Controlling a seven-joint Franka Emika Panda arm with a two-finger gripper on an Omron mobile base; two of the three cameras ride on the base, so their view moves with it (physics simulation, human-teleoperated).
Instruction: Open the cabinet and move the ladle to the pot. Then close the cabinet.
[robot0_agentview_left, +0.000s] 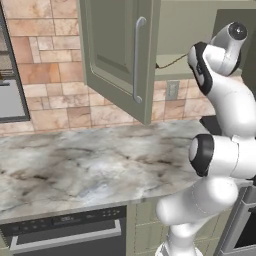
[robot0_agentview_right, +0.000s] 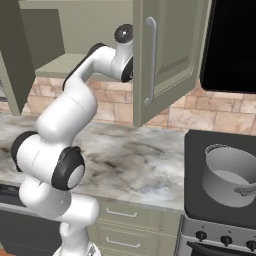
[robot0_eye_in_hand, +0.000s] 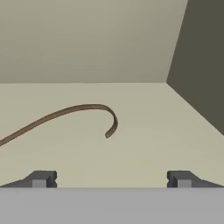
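While the arm reaches up into the cupboard, each view gives its own part of the scene.

Cabinet: the cabinet (robot0_agentview_left: 120, 50) stands open in both base views, its doors swung out toward the cameras; the left base view shows one door with its silver bar handle (robot0_agentview_left: 138, 60), the right base view shows the other door (robot0_agentview_right: 167, 55) with its own bar.

Ladle: the ladle (robot0_eye_in_hand: 65, 116) lies on the cabinet's pale shelf floor; the hand view shows its thin dark handle sweeping in from 9 o'clock and hooking over near the centre. The left base view gives just a thin dark line of it (robot0_agentview_left: 172, 62) on the shelf edge, at 9 o'clock from the arm's wrist. Its bowl I cannot make out.

Tool: the tool (robot0_eye_in_hand: 111, 178) is spread wide with nothing between its tips; the two dark fingertips (robot0_eye_in_hand: 41, 178) sit far apart at 6 o'clock in the hand view, short of the handle and not touching it.

Pot: the pot (robot0_agentview_right: 231, 175) sits on the dark stove top at 4 o'clock in the right base view, upright, pale inside, its short handle pointing toward 4 o'clock.

Bench: the marbled bench (robot0_agentview_left: 75, 165) runs below the cabinet in both base views.

Wall: the left base view shows a tan brick backsplash with an outlet plate (robot0_agentview_left: 172, 90) just under the cabinet.
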